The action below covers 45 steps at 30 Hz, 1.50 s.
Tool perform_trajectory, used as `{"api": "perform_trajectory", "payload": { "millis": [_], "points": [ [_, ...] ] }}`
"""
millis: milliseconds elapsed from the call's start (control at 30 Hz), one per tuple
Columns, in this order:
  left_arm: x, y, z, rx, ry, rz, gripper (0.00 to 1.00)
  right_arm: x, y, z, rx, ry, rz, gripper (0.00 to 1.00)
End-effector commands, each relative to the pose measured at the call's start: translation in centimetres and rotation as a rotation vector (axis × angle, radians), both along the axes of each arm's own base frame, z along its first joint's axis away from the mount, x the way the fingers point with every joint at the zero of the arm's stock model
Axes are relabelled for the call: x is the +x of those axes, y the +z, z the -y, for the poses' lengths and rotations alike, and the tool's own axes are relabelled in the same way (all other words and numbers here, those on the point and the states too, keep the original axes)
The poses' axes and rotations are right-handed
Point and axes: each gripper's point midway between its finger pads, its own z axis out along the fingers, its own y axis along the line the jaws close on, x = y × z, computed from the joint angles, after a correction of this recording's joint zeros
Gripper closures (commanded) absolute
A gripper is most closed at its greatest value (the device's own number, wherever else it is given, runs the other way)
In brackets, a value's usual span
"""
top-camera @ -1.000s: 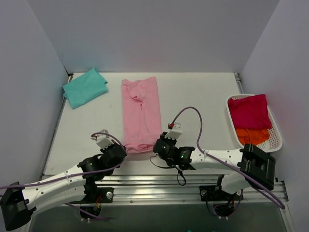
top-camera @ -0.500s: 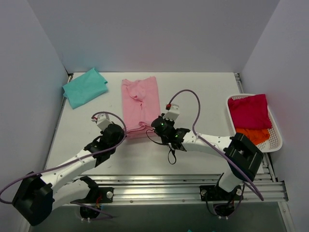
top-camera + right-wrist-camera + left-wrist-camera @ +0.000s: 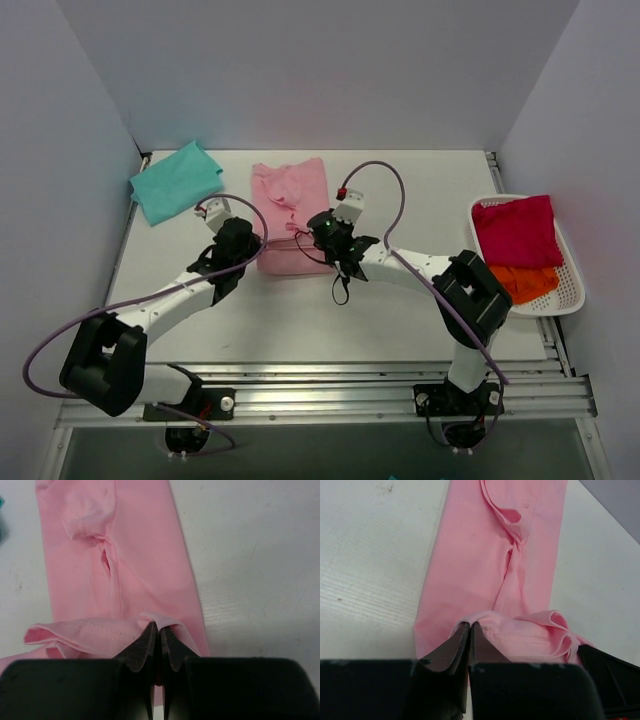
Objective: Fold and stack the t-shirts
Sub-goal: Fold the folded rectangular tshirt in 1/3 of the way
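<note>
on the white table point(image 3: 420, 300), the left gripper point(image 3: 470, 626) and right gripper point(image 3: 159, 628) each pinch the near hem of the pink t-shirt point(image 3: 292, 190), jaws clamped on the cloth, the hem raised above the shirt's flat body. the teal t-shirt point(image 3: 175, 182) lies at the far left corner, well apart.

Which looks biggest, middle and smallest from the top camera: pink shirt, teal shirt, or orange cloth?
1. pink shirt
2. teal shirt
3. orange cloth, partly hidden by the red cloth
</note>
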Motion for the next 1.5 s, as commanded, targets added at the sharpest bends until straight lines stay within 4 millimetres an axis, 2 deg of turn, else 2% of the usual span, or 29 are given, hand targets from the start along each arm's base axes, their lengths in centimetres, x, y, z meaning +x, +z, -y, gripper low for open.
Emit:
{"api": "perform_trajectory", "payload": {
  "millis": [0, 67, 133, 167, 200, 233, 267, 300, 367, 433, 500, 533, 567, 600, 667, 833, 1000, 1067, 1100, 1133, 1167, 1200, 1233, 1267, 1333, 1467],
  "points": [
    [2.8, 2.8, 0.4, -0.039, -0.02, 0.076, 0.93, 2.5, 2.3, 0.0, 0.013, -0.015, 0.039, 1.0],
    [3.7, 3.1, 0.1, -0.054, -0.021, 0.083, 0.93, 3.7, 2.6, 0.1, 0.016, -0.022, 0.046, 1.0],
    [4.8, 2.2, -0.3, -0.053, -0.009, 0.071, 0.93, 4.8, 2.7, 0.4, 0.02, -0.026, 0.042, 1.0],
    [5.5, 2.6, -0.4, -0.059, -0.007, 0.078, 0.93, 5.3, 2.1, 0.3, 0.013, -0.027, 0.033, 1.0],
    [5.9, 1.4, -0.2, -0.057, -0.017, 0.051, 0.93, 5.9, 2.6, 0.0, 0.026, -0.02, 0.04, 1.0],
    [6.6, 1.4, -0.7, -0.062, -0.007, 0.055, 0.93, 6.4, 2.5, 0.0, 0.027, -0.019, 0.039, 1.0],
    [7.5, 1.7, -0.6, -0.071, -0.009, 0.064, 0.94, 7.0, 1.5, 0.1, 0.022, -0.023, 0.023, 1.0],
    [8.0, 0.4, -0.2, -0.075, -0.03, 0.036, 0.94, 7.7, 2.0, -0.2, 0.034, -0.022, 0.033, 1.0],
    [9.8, -0.4, -0.4, -0.087, -0.033, 0.028, 0.96, 8.7, 0.8, 0.0, 0.035, -0.021, 0.018, 1.0],
    [11.0, -0.9, 0.1, -0.104, -0.058, 0.019, 0.98, 9.7, 0.9, -0.5, 0.058, -0.009, 0.022, 1.0],
    [12.6, -1.8, 0.0, -0.107, -0.058, 0.005, 0.98, 10.6, -0.4, -0.3, 0.063, -0.007, 0.006, 1.0],
    [13.1, -2.0, 0.1, -0.11, -0.067, 0.005, 0.98, 11.2, 0.0, -0.6, 0.075, -0.001, 0.011, 1.0],
    [13.7, -3.2, -0.2, -0.106, -0.063, -0.018, 0.98, 11.6, -0.9, -0.6, 0.07, 0.0, -0.001, 1.0],
    [14.5, -2.8, 0.0, -0.111, -0.066, -0.007, 0.98, 12.2, -0.9, -0.4, 0.075, -0.003, 0.0, 1.0],
    [15.4, -3.8, -0.3, -0.12, -0.063, -0.021, 0.98, 13.2, -1.2, -0.3, 0.087, 0.0, 0.003, 1.0],
    [16.8, -4.8, -0.8, -0.145, -0.05, -0.02, 0.98, 15.0, -1.5, -0.5, 0.129, 0.02, 0.014, 1.0],
    [17.5, -4.7, -1.2, -0.146, -0.035, -0.008, 0.98, 16.4, -0.1, -1.1, 0.16, 0.046, 0.048, 1.0],
    [17.7, -4.7, -1.4, -0.149, -0.028, -0.006, 0.97, 16.8, 0.2, -1.4, 0.172, 0.066, 0.056, 0.91],
    [17.8, -4.7, -1.5, -0.152, -0.026, 0.0, 0.93, 17.0, 0.7, -1.9, 0.186, 0.084, 0.067, 0.84],
    [18.0, -4.8, -1.6, -0.155, -0.023, 0.0, 0.76, 17.2, 0.9, -1.9, 0.193, 0.09, 0.073, 0.57],
    [18.2, -4.9, -1.6, -0.16, -0.022, -0.003, 0.6, 17.4, 0.7, -1.9, 0.196, 0.093, 0.073, 0.43],
    [18.3, -5.0, -1.5, -0.164, -0.027, -0.005, 0.4, 17.6, 1.0, -2.0, 0.204, 0.096, 0.083, 0.32],
    [18.4, -5.1, -1.7, -0.172, -0.019, -0.008, 0.1, 17.7, 1.0, -2.2, 0.209, 0.104, 0.086, 0.15],
    [18.5, -5.1, -1.9, -0.174, -0.01, -0.008, 0.05, 17.9, 1.1, -2.1, 0.209, 0.104, 0.09, 0.1],
    [18.8, -4.8, -2.2, -0.189, 0.006, -0.003, 0.06, 18.3, 1.5, -2.1, 0.219, 0.113, 0.112, 0.06],
    [19.9, -3.0, -3.2, -0.208, 0.027, 0.031, 0.06, 19.5, 2.7, -1.9, 0.227, 0.126, 0.166, 0.05]
  ]
}}
